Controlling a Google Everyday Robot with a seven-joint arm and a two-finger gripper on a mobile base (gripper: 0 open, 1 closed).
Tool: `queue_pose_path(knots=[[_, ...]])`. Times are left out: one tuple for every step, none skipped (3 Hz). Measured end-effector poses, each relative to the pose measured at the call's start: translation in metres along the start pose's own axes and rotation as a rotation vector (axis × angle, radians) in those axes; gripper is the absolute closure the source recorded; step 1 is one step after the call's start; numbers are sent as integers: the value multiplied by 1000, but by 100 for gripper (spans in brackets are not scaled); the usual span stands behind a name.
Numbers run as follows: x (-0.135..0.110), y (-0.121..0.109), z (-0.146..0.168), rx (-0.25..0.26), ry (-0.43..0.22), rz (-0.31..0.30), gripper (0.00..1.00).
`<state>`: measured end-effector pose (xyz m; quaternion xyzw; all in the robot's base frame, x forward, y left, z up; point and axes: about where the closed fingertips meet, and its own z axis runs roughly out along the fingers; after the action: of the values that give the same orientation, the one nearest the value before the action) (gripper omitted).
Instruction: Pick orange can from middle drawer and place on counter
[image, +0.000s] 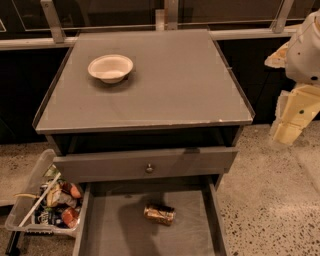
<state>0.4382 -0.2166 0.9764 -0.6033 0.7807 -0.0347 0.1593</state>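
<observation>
Camera view: orange can (159, 214) lies in middle drawer (115, 227); bowl (110, 67) on counter (172, 85); pincer (290, 125) at right over terrazzo (270, 200), state unclear.

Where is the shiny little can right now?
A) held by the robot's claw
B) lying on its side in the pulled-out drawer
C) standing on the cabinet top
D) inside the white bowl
B: the orange can lies on its side on the floor of the middle drawer, while the gripper hangs to the right of the counter, well clear of it.
</observation>
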Motion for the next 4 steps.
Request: queue_pose_path(knots=[[0, 0, 0, 0, 0, 0, 0], [1, 3, 5, 0, -14, -2, 0], [6, 12, 32, -6, -53, -5, 0], [15, 23, 73, -12, -128, -10, 0]])
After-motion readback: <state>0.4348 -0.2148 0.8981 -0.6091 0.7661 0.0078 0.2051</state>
